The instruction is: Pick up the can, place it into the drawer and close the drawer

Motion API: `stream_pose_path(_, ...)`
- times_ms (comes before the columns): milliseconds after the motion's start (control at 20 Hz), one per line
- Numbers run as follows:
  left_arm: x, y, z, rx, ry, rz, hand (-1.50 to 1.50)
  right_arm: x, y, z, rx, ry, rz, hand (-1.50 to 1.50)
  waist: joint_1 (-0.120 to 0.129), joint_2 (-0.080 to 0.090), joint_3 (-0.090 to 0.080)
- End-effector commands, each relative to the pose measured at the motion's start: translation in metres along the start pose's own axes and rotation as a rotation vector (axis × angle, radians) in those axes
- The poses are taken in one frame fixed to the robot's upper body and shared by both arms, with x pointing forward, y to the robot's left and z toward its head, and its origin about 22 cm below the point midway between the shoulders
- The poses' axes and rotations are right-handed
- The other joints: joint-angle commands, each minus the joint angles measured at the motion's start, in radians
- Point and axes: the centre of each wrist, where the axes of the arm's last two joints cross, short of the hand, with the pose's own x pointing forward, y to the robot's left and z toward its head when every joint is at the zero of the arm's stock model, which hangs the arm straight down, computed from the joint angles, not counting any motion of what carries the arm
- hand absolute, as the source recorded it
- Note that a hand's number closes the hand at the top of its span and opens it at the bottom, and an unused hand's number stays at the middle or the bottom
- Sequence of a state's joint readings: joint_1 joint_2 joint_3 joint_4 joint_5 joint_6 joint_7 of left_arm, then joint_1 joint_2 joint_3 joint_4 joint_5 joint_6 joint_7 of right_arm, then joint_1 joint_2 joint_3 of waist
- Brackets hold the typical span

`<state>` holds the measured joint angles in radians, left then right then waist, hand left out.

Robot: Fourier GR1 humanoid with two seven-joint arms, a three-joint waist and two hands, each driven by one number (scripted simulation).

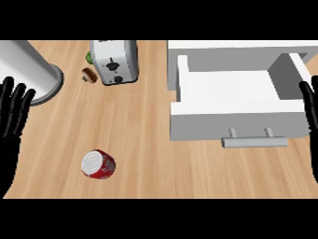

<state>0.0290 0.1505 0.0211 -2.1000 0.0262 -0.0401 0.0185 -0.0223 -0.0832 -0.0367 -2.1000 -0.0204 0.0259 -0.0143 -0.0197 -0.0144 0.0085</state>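
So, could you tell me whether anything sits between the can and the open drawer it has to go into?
Nothing visible does. The can lies on its side on bare counter, down-left of the drawer, which is pulled out and open. The toaster and the grey cylinder lie farther back, off that path.

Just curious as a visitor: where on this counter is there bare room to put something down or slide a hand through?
Bare wood lies between the red can and the open white drawer, and in front of the drawer's handle. Another free strip runs between the toaster and the drawer. It is crowded at the back left, where the toaster, a small brown item and a large white cylinder cluster.
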Motion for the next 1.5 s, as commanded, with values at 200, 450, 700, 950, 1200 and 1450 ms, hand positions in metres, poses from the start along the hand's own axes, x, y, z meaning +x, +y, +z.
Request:
stream_pose_path(200,0.008,-0.017,0.000,-0.446,-0.108,0.309,-1.50,-0.004,0.001,0.000,0.030,0.038,-0.025,-1.50,0.014,0.014,-0.010)
stream_pose_path(450,-0.007,0.021,0.036,-0.535,0.257,0.195,-1.50,-0.017,-0.017,0.030,-0.204,0.353,0.043,-1.50,0.025,0.012,-0.010)
stream_pose_path(700,0.016,0.058,0.031,-0.551,0.278,0.207,-1.50,-0.011,-0.043,0.027,-0.206,0.364,0.067,-1.50,0.024,0.013,-0.008)
stream_pose_path(950,0.028,0.079,0.054,-0.558,0.255,0.211,-1.50,-0.001,-0.053,0.067,-0.212,0.353,0.059,-1.50,0.023,0.011,-0.008)
stream_pose_path(1200,0.027,0.096,0.043,-0.540,0.269,0.194,-1.50,0.002,-0.091,0.083,-0.211,0.353,0.050,-1.50,0.017,0.013,-0.008)
stream_pose_path(1450,0.035,0.104,0.035,-0.489,0.345,0.302,-1.50,0.011,-0.085,0.079,-0.202,0.358,0.036,-1.50,0.015,0.013,-0.008)
